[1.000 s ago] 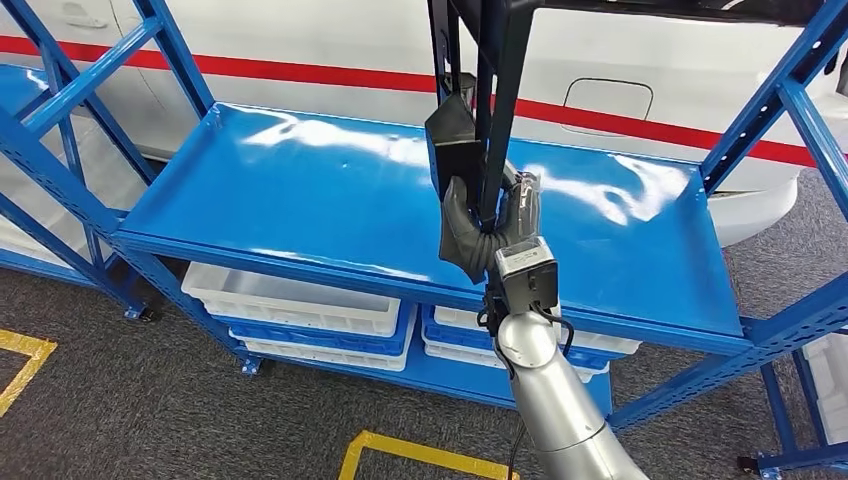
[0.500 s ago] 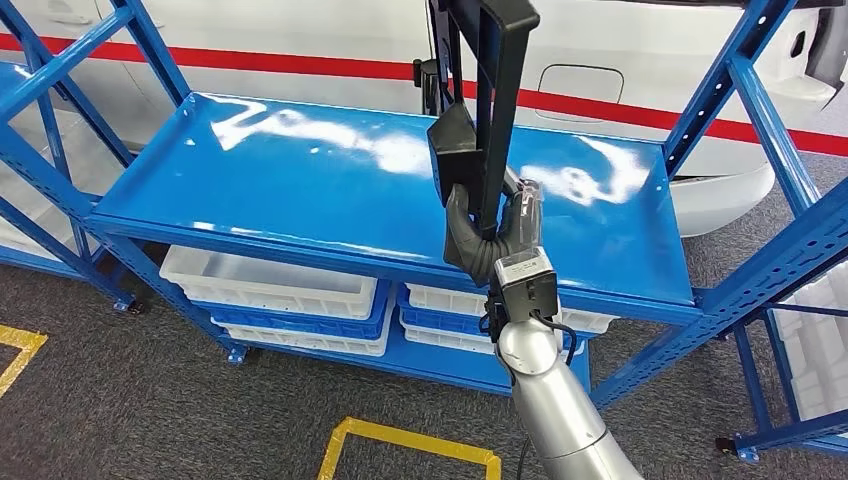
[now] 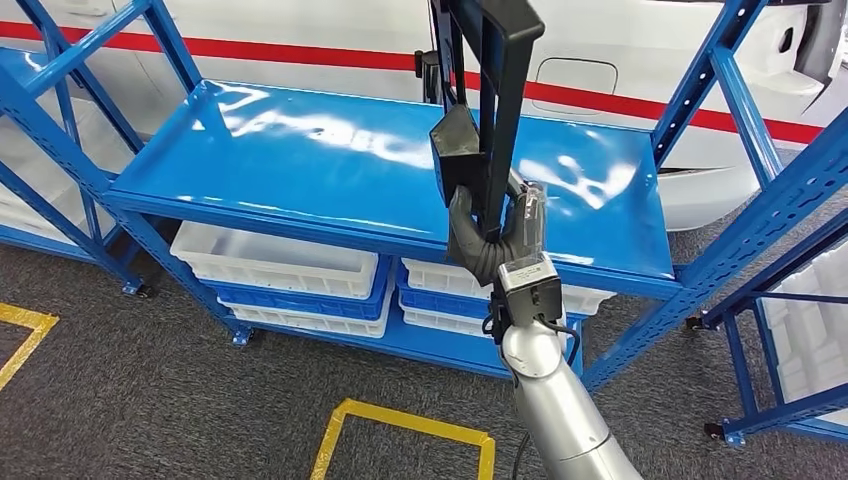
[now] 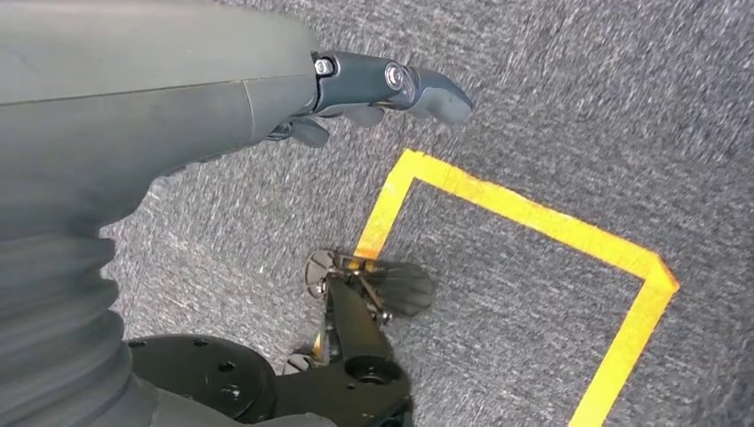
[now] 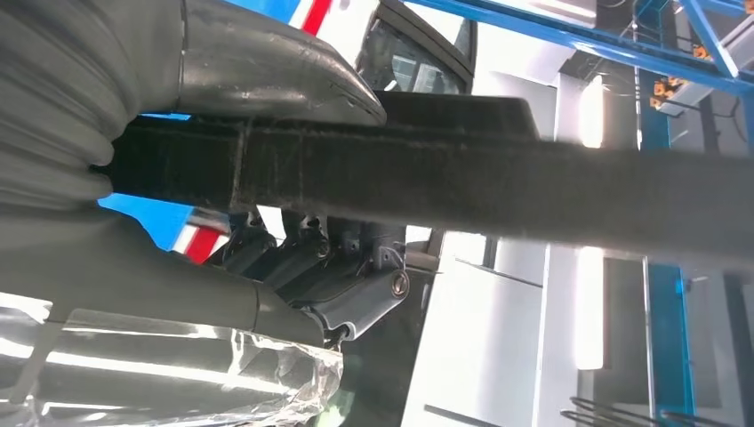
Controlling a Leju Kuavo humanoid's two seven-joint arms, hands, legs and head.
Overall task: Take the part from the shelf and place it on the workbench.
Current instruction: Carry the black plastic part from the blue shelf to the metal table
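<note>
While the blue shelf [image 3: 300,160] stood in front, the right hand [image 3: 497,238] held the long black part [image 3: 497,90] upright above it, fingers clamped round it. Left hand [image 4: 293,102] hung over carpet, fingers loosely apart.

Bare blue shelf top [image 3: 330,150] ahead, flanked by slanted blue uprights [image 3: 715,90], white car body [image 3: 620,40] behind.

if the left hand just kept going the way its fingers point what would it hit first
Most likely the grey carpet floor. The left hand hangs open with nothing between its fingers and the carpet. The yellow floor tape lies off to the side, though depth is hard to judge.
</note>
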